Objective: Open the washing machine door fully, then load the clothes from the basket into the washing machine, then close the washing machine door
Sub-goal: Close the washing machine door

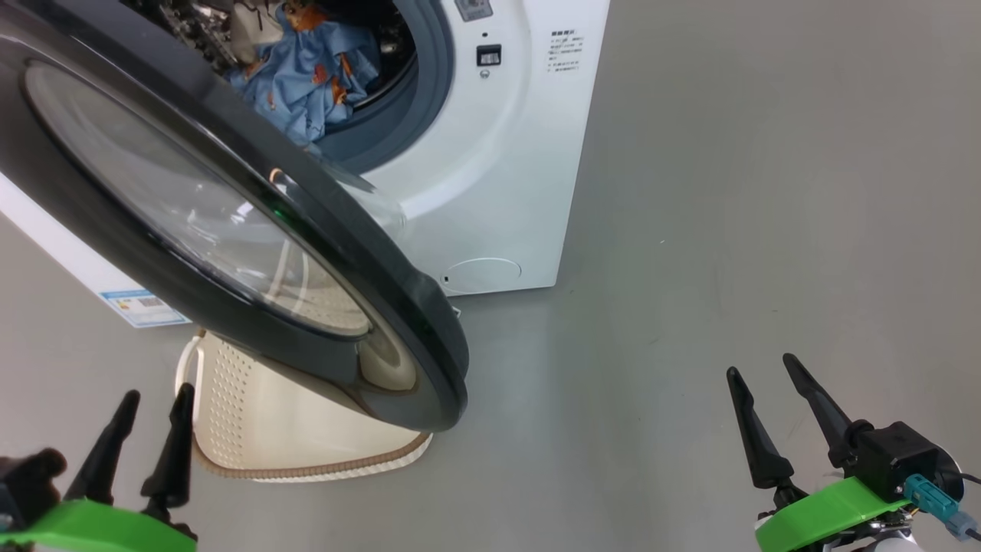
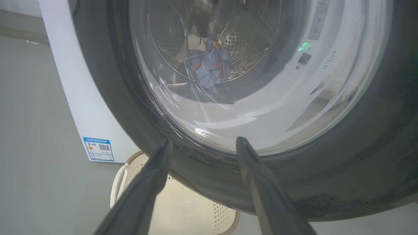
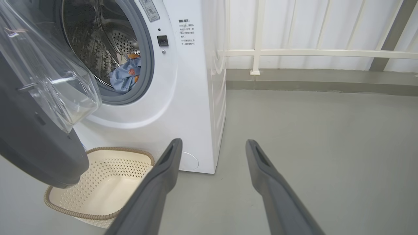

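Left gripper, lower left: fingers spread wide, empty; right gripper, lower right, likewise. The washing machine occupies top centre. The washing machine door hangs half open directly above the left gripper, the nearer arm. The basket sits below; the clothes lie in the drum.

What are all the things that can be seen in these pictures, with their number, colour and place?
washing machine: 1, white, standing on the floor
washing machine door: 1, black rim and clear glass, swung open above the basket
clothes: one heap, number unclear, blue with orange print, inside the drum near its mouth
basket: 1, cream with brown rim, on the floor under the door
label sticker: 1, blue, low on the machine's side
round cover: 1, white, low on the machine's front
railing: 1, white, beyond the machine
floor: grey
left pincer: 1, dark fingers, open, beside the basket
right pincer: 1, dark fingers, open, over the floor
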{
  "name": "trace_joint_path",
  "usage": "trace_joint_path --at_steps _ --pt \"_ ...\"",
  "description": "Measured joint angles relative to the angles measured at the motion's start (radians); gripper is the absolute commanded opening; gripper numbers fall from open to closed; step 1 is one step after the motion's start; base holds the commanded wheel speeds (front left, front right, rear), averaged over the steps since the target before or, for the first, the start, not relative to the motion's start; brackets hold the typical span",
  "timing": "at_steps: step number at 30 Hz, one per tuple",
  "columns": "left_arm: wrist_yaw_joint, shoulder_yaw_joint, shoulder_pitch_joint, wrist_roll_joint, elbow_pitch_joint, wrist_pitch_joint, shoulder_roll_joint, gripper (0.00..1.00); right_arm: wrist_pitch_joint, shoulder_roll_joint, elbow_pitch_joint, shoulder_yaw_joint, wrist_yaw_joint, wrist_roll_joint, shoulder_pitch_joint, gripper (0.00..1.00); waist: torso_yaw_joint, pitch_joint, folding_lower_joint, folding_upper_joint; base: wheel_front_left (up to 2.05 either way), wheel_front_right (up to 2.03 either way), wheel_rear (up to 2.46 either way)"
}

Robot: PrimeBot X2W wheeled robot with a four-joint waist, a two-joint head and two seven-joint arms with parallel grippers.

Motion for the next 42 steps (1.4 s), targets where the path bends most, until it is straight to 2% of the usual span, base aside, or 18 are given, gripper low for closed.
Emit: trace_joint_path --at_steps 7,10,15,25,26,27,28,29,35,42 --pt "0.000 0.103 0.063 0.206 -0.058 -0.003 -0.084 1.00 0.000 0.000 -0.005 -0.001 0.000 0.000 0.000 1.00 -0.003 -0.010 0.0000 0.0000 0.00 0.00 0.00" --pt "0.000 0.128 0.088 0.260 -0.063 -0.003 -0.117 1.00 0.000 0.001 -0.005 -0.001 0.000 0.000 0.000 1.00 -0.002 -0.012 0.0000 0.0000 0.00 0.00 0.00" --pt "0.000 0.154 0.125 0.291 -0.040 -0.003 -0.162 1.00 0.000 0.005 0.002 -0.001 0.000 0.000 0.000 1.00 0.001 -0.016 0.0000 0.0000 0.00 0.00 0.00" --pt "0.000 0.175 0.127 0.306 -0.016 -0.003 -0.188 1.00 0.000 0.007 0.004 0.005 0.000 0.000 0.000 1.00 0.012 -0.021 0.0000 0.0000 0.00 0.00 0.00" --pt "0.000 0.175 0.127 0.306 -0.015 -0.003 -0.189 1.00 0.000 0.007 0.003 0.009 0.000 0.000 0.000 0.98 0.013 -0.021 0.0000 0.0000 0.00 0.00 0.00" --pt "0.000 0.174 0.127 0.306 -0.014 -0.003 -0.190 1.00 0.000 0.008 0.001 0.014 0.000 0.000 0.000 0.49 0.016 -0.022 0.0000 -0.0001 0.00 0.00 0.00" --pt "0.000 0.174 0.127 0.306 -0.014 -0.003 -0.192 1.00 0.000 0.010 -0.001 0.018 0.000 0.002 -0.001 0.07 0.018 -0.023 0.0000 0.0000 0.00 0.00 0.00" --pt "0.000 0.174 0.127 0.306 -0.014 -0.003 -0.194 1.00 0.000 0.011 -0.003 0.024 0.000 0.006 -0.003 0.00 0.021 -0.023 0.0000 0.0000 0.00 0.00 0.00" --pt "0.000 0.194 0.127 0.306 -0.035 -0.003 -0.218 1.00 0.000 0.026 -0.038 0.079 0.000 0.033 -0.098 0.00 0.032 -0.026 0.0000 0.0000 0.00 0.00 0.00" --pt "0.000 0.209 0.128 0.315 -0.059 -0.003 -0.235 1.00 0.000 0.040 -0.163 0.165 0.000 0.052 -0.238 0.00 0.064 -0.033 0.0000 0.0000 0.00 0.00 0.00"
